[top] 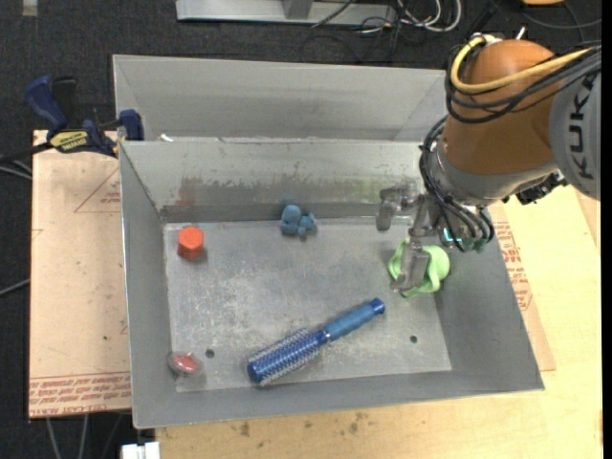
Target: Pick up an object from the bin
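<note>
My gripper [399, 251] hangs low at the bin's right side, its two fingers spread apart and open. A small light-green soft thing [432, 268] lies on the floor by the right wall. The nearer finger [413, 264] stands just in front of it, touching or almost touching its left edge. It does not sit between the fingers. A blue hairbrush [311, 343] lies slanted on the floor below and to the left of the gripper, its handle end pointing up toward the green thing.
A lumpy blue thing [298, 222] sits at the foot of the back wall. An orange cap-like piece [191, 242] rests at the back left. A small pinkish thing [182, 361] lies in the front left corner. The arm's orange cover overhangs the right wall.
</note>
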`<state>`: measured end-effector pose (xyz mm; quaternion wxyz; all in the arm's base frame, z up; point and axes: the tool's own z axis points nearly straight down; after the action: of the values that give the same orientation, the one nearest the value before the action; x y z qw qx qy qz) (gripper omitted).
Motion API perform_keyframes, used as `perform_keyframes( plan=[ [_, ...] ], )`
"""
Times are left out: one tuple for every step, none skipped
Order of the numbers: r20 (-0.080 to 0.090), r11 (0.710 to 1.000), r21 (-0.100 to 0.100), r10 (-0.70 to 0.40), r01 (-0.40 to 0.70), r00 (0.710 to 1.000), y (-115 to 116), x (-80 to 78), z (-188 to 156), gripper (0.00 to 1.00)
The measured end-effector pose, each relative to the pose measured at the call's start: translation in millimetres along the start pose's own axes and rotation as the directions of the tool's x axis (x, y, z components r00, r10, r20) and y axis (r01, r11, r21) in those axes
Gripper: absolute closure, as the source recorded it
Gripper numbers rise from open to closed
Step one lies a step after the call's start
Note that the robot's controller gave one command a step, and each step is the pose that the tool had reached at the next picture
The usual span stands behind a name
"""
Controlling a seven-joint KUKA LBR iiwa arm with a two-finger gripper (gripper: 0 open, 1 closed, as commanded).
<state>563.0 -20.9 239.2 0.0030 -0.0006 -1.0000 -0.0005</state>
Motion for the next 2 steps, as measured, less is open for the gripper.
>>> perform_keyframes(
  plan=[
    [-0.001,0.976,0.000,-0.218,0.218,0.976,-0.5,22.9,118.6,0.00],
    [0.003,1.000,-0.001,-0.023,0.023,1.000,30.3,44.8,171.0,0.00]
  ],
)
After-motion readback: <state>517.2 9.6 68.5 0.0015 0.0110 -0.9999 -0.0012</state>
